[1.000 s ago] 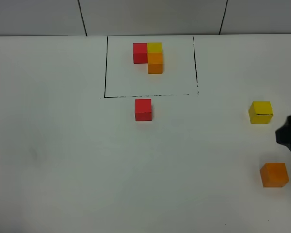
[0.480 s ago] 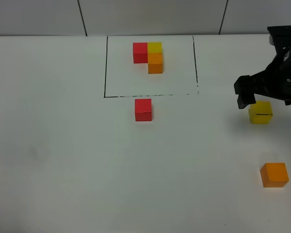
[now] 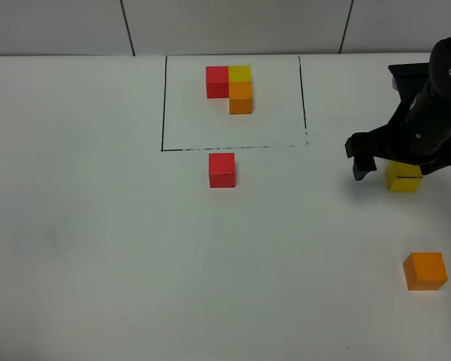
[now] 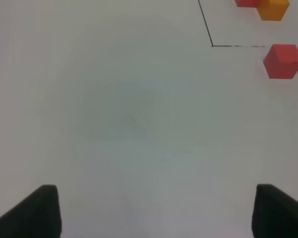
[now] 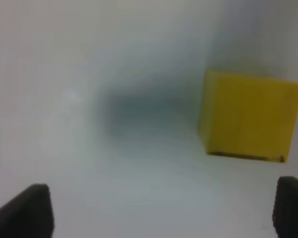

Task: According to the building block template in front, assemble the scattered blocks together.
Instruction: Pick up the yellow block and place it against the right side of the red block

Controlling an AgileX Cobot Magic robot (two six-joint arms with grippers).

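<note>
Right hand [image 3: 406,159]: positioned over the right side of the surface [image 3: 98,248], directly above the yellow block [image 3: 403,179], and hiding the block's upper edge in the exterior view. Jaws stand spread and released. In the right wrist view the yellow block [image 5: 248,116] sits on the surface ahead of the dark fingertips [image 5: 27,210], off toward one of them, with nothing gripped.

Left hand [image 4: 154,213]: released, fingers wide apart over bare surface, nothing between them. It does not appear in the exterior view.

Building block template [image 3: 231,86]: red and yellow cubes side by side, an orange cube touching the yellow on its near side, all inside the black drawn rectangle [image 3: 164,105] at the far centre.

Scattered blocks: red block [image 3: 222,170] lies just outside the rectangle's near line. Orange block [image 3: 425,271] rests alone near the right front edge, well apart from the yellow. All three are separate.
</note>
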